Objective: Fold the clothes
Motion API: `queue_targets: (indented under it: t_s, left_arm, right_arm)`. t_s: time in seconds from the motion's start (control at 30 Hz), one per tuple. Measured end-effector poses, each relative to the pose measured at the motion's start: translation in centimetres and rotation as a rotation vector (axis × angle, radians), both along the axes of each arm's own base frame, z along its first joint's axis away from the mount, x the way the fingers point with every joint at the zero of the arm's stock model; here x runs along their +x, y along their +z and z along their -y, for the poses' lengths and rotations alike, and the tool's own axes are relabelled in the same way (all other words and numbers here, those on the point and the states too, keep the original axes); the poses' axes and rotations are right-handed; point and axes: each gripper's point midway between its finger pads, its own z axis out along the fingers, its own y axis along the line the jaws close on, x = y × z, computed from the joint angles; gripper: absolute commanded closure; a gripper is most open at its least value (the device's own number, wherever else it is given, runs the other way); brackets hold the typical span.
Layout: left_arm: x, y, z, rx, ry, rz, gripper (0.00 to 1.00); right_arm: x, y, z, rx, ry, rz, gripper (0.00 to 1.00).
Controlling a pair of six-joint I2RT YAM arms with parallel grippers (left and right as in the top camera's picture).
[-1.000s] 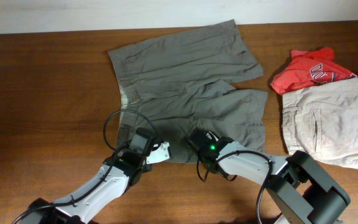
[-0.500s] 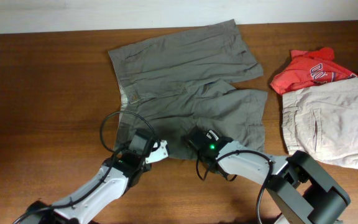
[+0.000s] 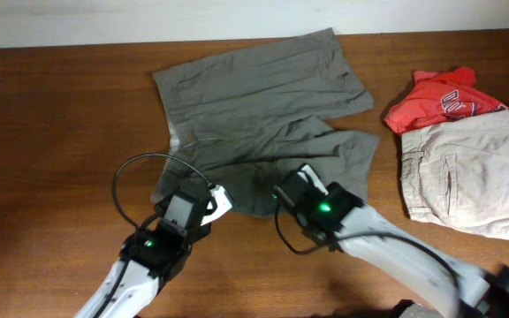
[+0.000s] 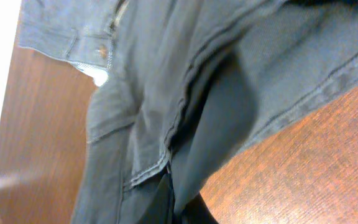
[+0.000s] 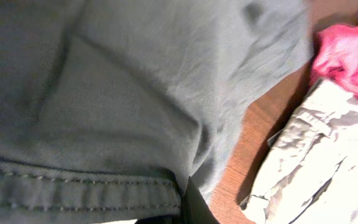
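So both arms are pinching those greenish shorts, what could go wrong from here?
The left end effector and right end effector pinch only the near edge of the olive-grey shorts, so the cloth might slip out mid-fold. The grips sit well apart, so the cloth between them could sag and fold crooked. The leg's hem lies near the beige shorts and red T-shirt; a sweep might drag them.

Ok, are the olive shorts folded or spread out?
Spread out: the shorts lie open on the table, near edge pinched by left end effector and right end effector.
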Motion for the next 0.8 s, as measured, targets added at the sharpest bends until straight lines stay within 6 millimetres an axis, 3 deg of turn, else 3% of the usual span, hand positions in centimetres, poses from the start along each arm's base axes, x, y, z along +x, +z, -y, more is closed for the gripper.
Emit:
queue_targets:
  t_s: [0.17, 0.37, 0.8]
  left_arm:
    - [-1.4, 2.3, -0.6, -0.03, 0.016, 0.019, 1.0]
    - [-3.2, 4.5, -0.2, -0.066, -0.007, 0.043, 1.0]
    - [-4.1, 7.6, -1.8, -0.057, 0.052, 0.085, 1.0]
  right_arm:
    - [-0.8, 5.0, -0.1, 0.135, -0.001, 0.091, 0.96]
    - [-1.9, 8.9, -0.5, 0.248, -0.005, 0.115, 0.96]
    - [-6.2, 7.9, -0.3, 0.299, -0.054, -0.1, 0.96]
